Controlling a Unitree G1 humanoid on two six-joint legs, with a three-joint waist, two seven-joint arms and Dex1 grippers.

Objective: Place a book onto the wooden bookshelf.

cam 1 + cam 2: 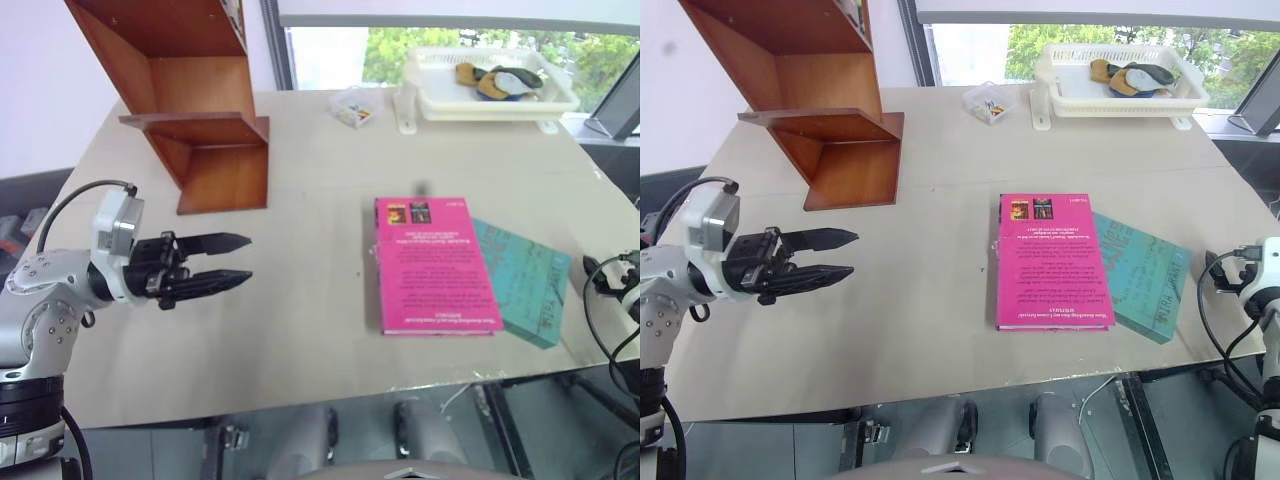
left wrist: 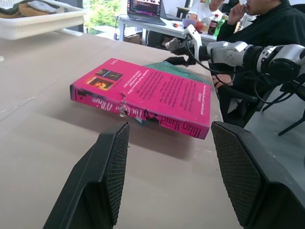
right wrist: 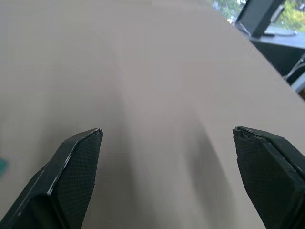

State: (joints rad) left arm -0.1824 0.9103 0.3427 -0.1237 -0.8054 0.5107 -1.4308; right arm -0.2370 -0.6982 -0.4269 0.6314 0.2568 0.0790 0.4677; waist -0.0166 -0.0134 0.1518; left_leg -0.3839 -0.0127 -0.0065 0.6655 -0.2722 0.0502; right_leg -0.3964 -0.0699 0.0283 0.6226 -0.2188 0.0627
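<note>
The pink book [image 1: 432, 268] lies flat on the table's right half, its right side resting over a thinner teal book [image 1: 528, 282]. The wooden bookshelf [image 1: 200, 110] stands at the table's far left corner with its compartments open. My left gripper [image 1: 248, 259] hovers over the left part of the table, pointing level toward the book and well short of it. Its fingers are open and hold nothing. In the left wrist view the book's spine [image 2: 143, 110] faces the gripper. My right gripper [image 3: 167, 130] is wide open and empty over bare tabletop by the right edge.
A white plastic tray [image 1: 440, 100] holding a few items sits at the far right, with a small clear box [image 1: 353, 107] beside it. Bare tabletop [image 1: 300, 300] lies between the left gripper and the book. A seated person [image 2: 271, 19] is beyond the table's right side.
</note>
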